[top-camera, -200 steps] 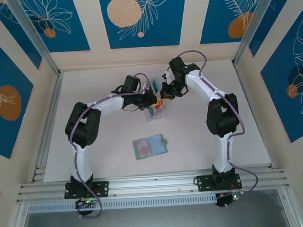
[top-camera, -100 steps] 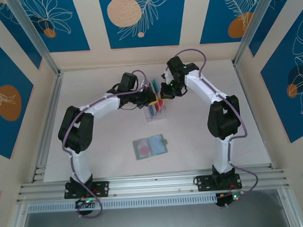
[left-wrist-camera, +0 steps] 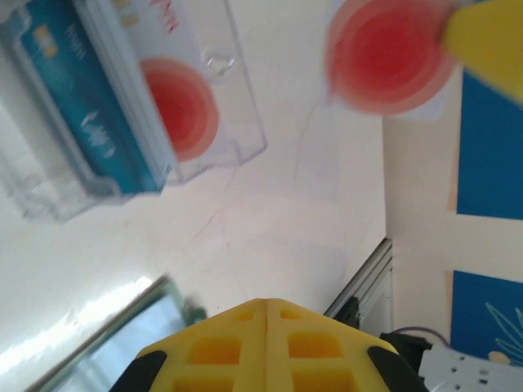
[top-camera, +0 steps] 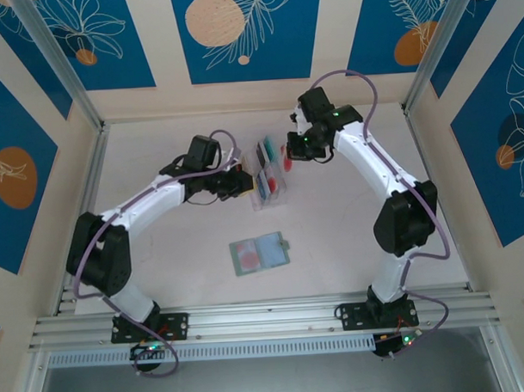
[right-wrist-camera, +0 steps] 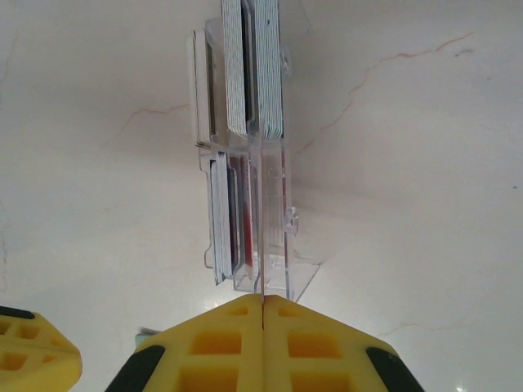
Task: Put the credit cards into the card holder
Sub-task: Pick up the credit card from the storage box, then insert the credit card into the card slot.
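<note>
Credit cards (top-camera: pixel 275 182) in teal, red and cream stand on edge in a clear rack (top-camera: pixel 269 196) at the middle of the bench (top-camera: pixel 349 236), on the far side of the card holder (top-camera: pixel 260 253). That grey-green card holder lies opened flat on the bench, nearer the arm bases and apart from both tools, with a reddish round patch in its left half. The left tool (top-camera: pixel 242 181) sits just left of the rack, its yellow pads pressed together with nothing between them. The right tool (top-camera: pixel 293 150) hangs by the rack's far right corner, closed on a cream card (left-wrist-camera: pixel 380 53) bearing a red disc. In the left wrist view a yellow fingertip (left-wrist-camera: pixel 490 37) overlaps that card's corner. In the right wrist view the rack lies beyond the closed pads, its cards edge-on.
</note>
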You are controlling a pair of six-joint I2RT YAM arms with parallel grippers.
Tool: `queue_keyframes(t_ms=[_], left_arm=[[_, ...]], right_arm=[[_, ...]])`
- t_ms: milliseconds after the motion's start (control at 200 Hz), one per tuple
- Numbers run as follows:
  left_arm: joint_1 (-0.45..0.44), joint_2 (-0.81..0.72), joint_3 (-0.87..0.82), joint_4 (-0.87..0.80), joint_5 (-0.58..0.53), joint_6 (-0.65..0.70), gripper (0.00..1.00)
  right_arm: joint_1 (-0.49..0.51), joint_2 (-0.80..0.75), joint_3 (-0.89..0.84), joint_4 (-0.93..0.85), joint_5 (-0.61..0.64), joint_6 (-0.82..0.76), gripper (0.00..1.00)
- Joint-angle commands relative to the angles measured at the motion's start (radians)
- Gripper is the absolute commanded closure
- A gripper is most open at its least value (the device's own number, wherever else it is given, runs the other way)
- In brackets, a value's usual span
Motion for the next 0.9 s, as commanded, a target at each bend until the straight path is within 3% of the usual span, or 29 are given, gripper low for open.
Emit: queue_keyframes(t_ms=[0, 150, 365, 505, 650, 895], left_arm=[[0.0, -0.069, -0.077, -0.114, -0.053, 0.09, 0.95], [-0.023, -0.108, -0.186, -0.122, -0.069, 0.107, 0.95], [-0.115, -0.053, -0.283, -0.068, -0.066, 0.089, 0.95], [-0.138, -0.026, -0.336, -0.036, -0.081, 0.072, 0.95], [-0.138, -0.044, -0.396, -0.009, -0.089, 0.055, 0.95], [-0.136, -0.056, -0.468, -0.01, -0.122, 0.047, 0.96]], right_arm=[[0.02, -0.102, -0.071, 0.042, 0.052, 0.028, 1.0], [0.05, -0.254, -0.255, 0.126, 0.008, 0.055, 1.0], [0.089, -0.415, -0.596, 0.314, -0.272, 0.085, 1.0], [0.14, -0.437, -0.767, 0.439, -0.416, 0.107, 1.0], [0.196, -0.405, -0.872, 0.558, -0.484, 0.139, 1.0], [0.23, -0.308, -0.938, 0.665, -0.517, 0.147, 1.0]])
